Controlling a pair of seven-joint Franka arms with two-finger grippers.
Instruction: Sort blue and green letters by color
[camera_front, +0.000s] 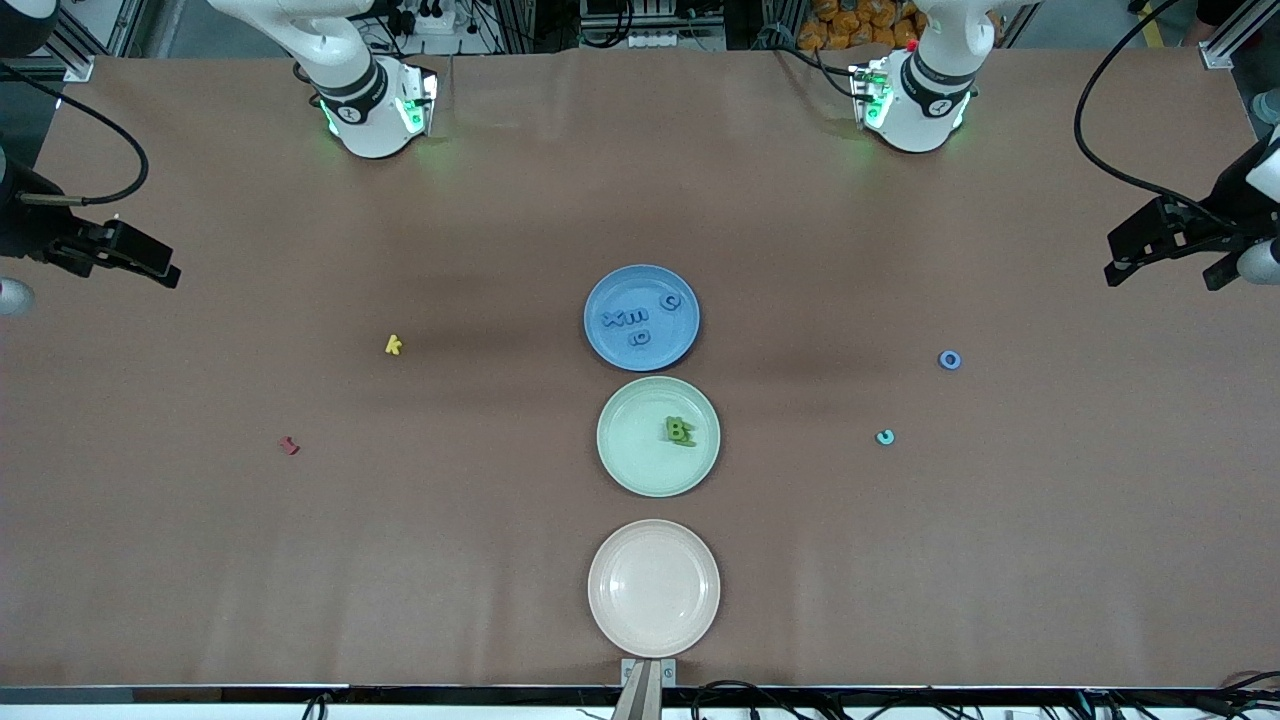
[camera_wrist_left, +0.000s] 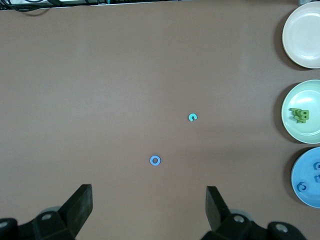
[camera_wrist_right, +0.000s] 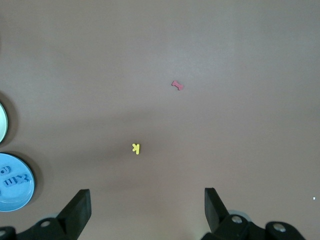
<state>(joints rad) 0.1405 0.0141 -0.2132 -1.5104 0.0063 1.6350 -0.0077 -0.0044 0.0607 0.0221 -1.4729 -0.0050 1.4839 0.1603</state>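
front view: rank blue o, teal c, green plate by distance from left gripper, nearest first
From the left gripper, open at the left arm's end of the table:
1. blue o, loose on the table, toward that end.
2. teal c, nearer the front camera than the o.
3. green plate, mid-table, holding green letters.

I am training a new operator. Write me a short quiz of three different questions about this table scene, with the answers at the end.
1. True or false: both grippers are open and hold nothing.
2. Which plate carries no letters: A blue, B green, C cream?
3. Which blue letter lies loose on the table toward the left arm's end?

Key:
1. True: left gripper and right gripper wait open.
2. C: the cream plate; blue plate and green plate carry letters.
3. The blue o, beside a teal c.
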